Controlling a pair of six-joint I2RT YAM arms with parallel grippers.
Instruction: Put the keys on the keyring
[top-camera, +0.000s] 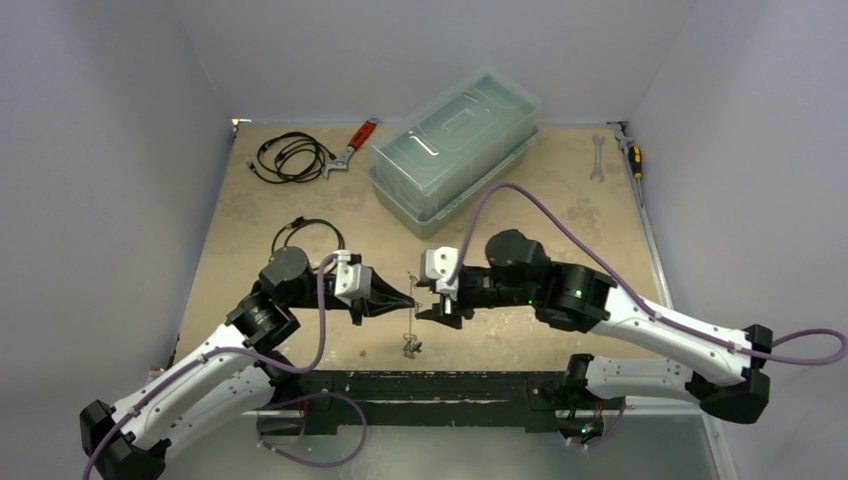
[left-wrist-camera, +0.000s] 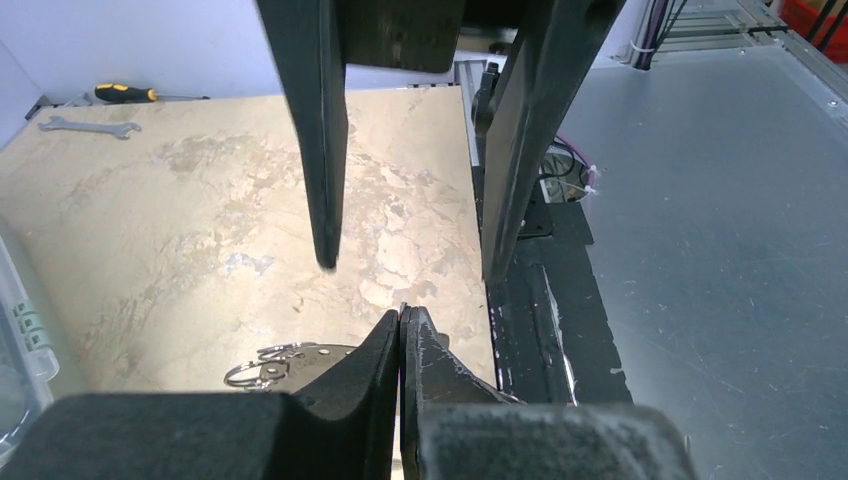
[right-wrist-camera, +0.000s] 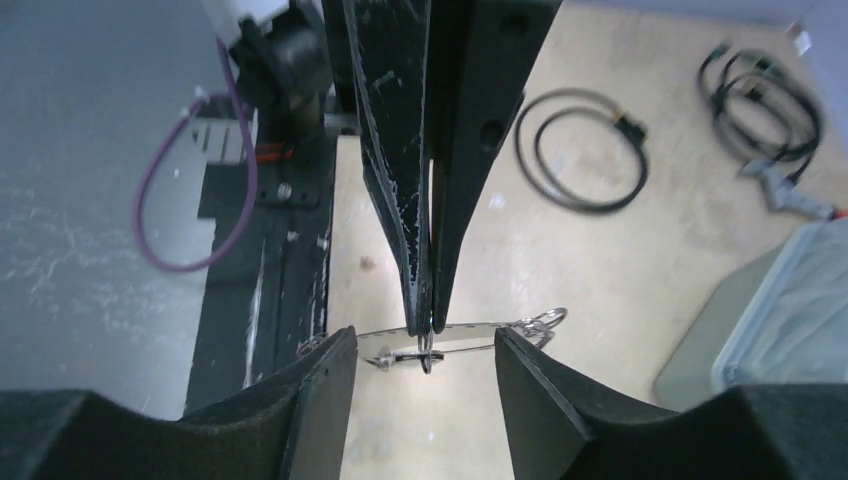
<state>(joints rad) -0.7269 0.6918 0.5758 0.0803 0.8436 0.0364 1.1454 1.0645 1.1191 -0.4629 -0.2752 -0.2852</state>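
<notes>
Pinching the keyring (right-wrist-camera: 480, 327), left fingers (right-wrist-camera: 395, 200) hover over mid-table.

A: Surface condition?
B: The table (top-camera: 570, 170) is showing a mottled beige top. A clear lidded box (top-camera: 455, 150) is sitting at the far middle.
A: Far left?
B: A cable coil (top-camera: 290, 158) is lying there, with a red-handled tool (top-camera: 352, 145) just beside it. A cable loop (top-camera: 292, 228) is lying nearer, also on the left.
A: Right side?
B: A spanner (top-camera: 597, 158) and a screwdriver (top-camera: 634, 160) are lying near the far right edge. Keys (top-camera: 410, 345) are showing near the front edge; contact with the top cannot be confirmed.
</notes>
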